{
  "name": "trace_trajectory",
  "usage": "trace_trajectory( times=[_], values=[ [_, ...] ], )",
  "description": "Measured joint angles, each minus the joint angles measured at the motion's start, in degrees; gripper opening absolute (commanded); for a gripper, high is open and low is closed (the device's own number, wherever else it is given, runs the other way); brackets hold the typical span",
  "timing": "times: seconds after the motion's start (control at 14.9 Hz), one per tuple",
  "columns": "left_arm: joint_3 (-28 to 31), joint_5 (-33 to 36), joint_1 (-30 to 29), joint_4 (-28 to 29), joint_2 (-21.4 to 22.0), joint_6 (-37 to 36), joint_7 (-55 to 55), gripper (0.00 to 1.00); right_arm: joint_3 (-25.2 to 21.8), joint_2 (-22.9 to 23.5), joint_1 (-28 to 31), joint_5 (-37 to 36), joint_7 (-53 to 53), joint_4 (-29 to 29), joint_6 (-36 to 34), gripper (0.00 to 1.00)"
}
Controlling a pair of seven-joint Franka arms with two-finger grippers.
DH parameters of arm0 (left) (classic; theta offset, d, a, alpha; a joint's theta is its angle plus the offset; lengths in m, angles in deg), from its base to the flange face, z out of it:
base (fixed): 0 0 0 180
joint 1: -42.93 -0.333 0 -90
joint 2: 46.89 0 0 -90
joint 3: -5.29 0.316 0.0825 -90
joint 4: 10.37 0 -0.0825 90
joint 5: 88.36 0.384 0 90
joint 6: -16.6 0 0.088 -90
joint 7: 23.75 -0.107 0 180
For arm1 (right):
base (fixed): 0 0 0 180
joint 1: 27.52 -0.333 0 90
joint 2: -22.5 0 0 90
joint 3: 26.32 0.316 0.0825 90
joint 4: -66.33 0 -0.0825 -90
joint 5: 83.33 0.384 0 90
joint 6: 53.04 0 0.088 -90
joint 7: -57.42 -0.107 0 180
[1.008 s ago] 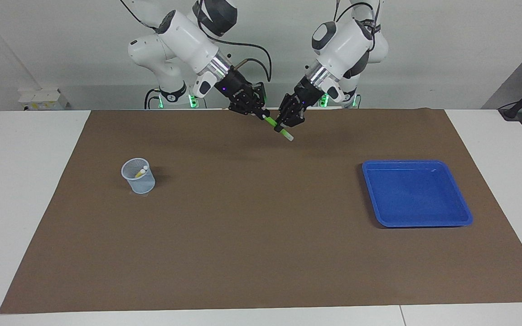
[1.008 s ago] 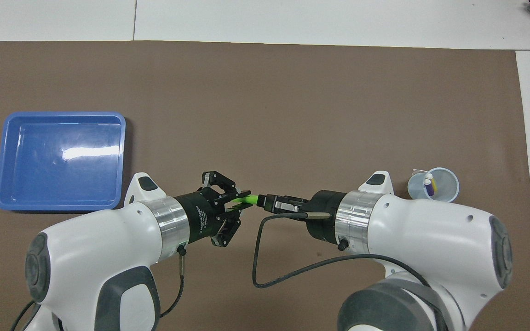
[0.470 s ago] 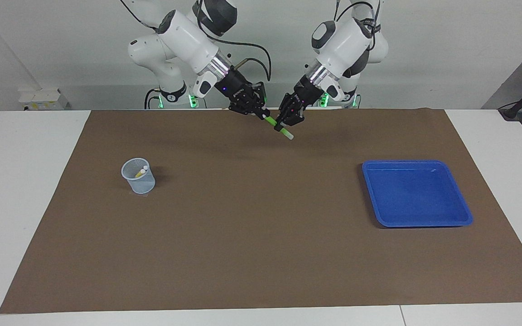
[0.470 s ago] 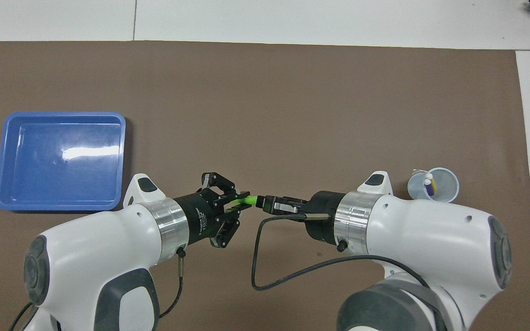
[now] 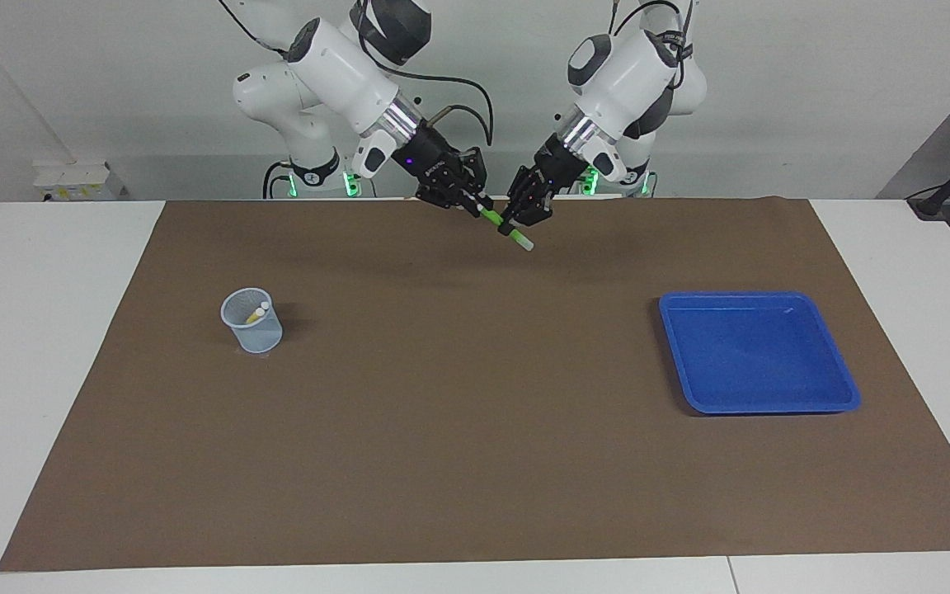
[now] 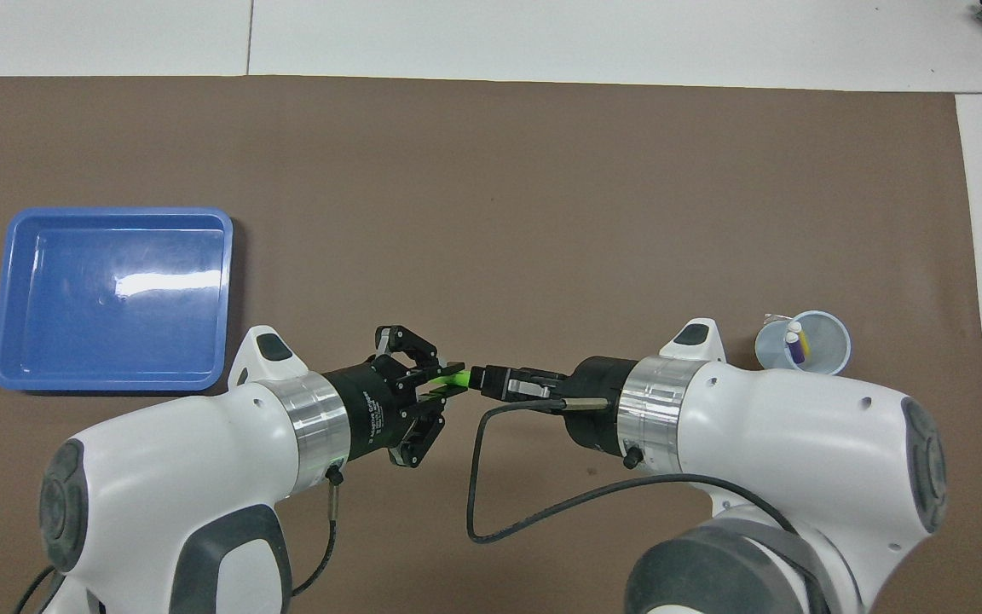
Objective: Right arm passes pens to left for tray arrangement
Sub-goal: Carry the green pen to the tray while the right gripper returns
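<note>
A green pen point(image 5: 493, 221) hangs tilted in the air over the mat's edge nearest the robots, its pale end pointing down. My left gripper point(image 5: 516, 224) is shut on its lower part. My right gripper point(image 5: 475, 206), with the small blue light, sits at the pen's upper end. From overhead, only a short green stretch of the pen point(image 6: 454, 379) shows between the left gripper point(image 6: 440, 385) and the right gripper point(image 6: 476, 379). The blue tray point(image 5: 759, 297) lies bare toward the left arm's end. A yellow pen point(image 6: 805, 343) and a purple pen point(image 6: 792, 345) stand in the mesh cup point(image 6: 823, 362).
A brown mat point(image 5: 475, 429) covers most of the white table. The pale blue mesh cup point(image 5: 252, 330) stands toward the right arm's end. The tray point(image 6: 116, 213) sits near the mat's edge at the left arm's end.
Both grippers and the green pen have stayed at about the same height. From overhead, the green stretch showing between them has become shorter.
</note>
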Motion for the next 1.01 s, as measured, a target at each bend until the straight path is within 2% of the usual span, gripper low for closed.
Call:
trace_trajectory(
  times=[0.2, 0.47, 0.74, 1.01],
  values=[
    [0.0, 0.5, 0.0, 0.0, 0.2, -0.3, -0.5, 0.0, -0.1, 0.1, 1.4, -3.0, 2.6, 0.0, -0.5, 1.0],
    [0.7, 5.9, -1.0, -0.2, 0.4, -6.8, -10.1, 0.0, -0.2, 0.1, 8.9, -9.5, 15.1, 0.3, -9.0, 1.0],
    [1.2, 14.4, -7.5, -2.1, 1.0, -21.9, -34.2, 0.0, -0.5, 0.1, 16.2, -20.0, 32.5, 0.4, -17.0, 1.0],
    [1.6, 23.2, -14.5, -3.5, 1.5, -32.3, -59.5, 0.0, -0.5, 0.3, 19.8, -30.7, 53.7, 0.0, -18.2, 1.0]
  ],
)
